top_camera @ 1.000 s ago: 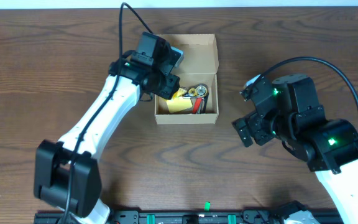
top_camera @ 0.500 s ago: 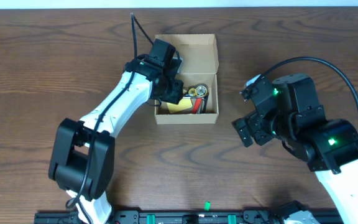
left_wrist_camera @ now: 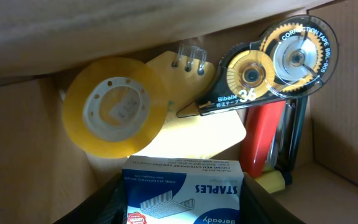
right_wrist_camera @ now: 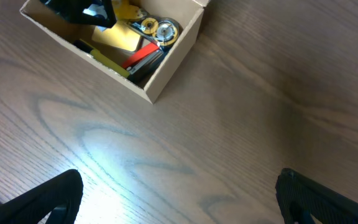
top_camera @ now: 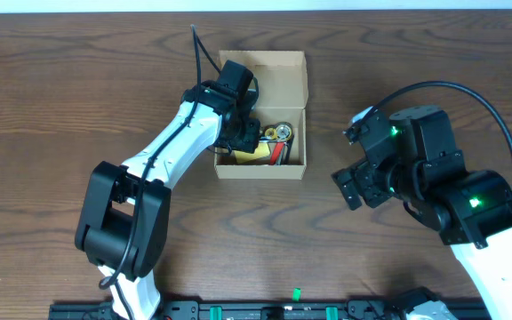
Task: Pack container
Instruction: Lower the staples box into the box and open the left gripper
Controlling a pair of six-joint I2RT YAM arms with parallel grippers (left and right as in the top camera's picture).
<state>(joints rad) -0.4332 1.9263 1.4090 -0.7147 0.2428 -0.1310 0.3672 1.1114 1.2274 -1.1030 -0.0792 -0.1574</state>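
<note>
The container (top_camera: 260, 170) is a tan cardboard box with its flap lid folded back, standing at the table's upper middle. My left gripper (top_camera: 240, 140) reaches down into its left half, shut on a blue-and-white staples box (left_wrist_camera: 182, 190) that sits between the dark fingers. Under it lie a yellow tape roll (left_wrist_camera: 115, 109), a correction tape dispenser (left_wrist_camera: 272, 62), a red pen (left_wrist_camera: 263, 140) and a yellow notepad (left_wrist_camera: 194, 127). My right gripper (right_wrist_camera: 179, 193) hangs open over bare wood to the right of the container (right_wrist_camera: 166, 68), with nothing between its fingers.
The brown wooden table (top_camera: 52, 107) spreads around the box. The right arm's body (top_camera: 434, 178) stands to the right of the box. A black rail (top_camera: 283, 311) runs along the front edge.
My left gripper has swung in and down into the box's left side with the staples box. The container has slid slightly left. The right arm has not moved.
</note>
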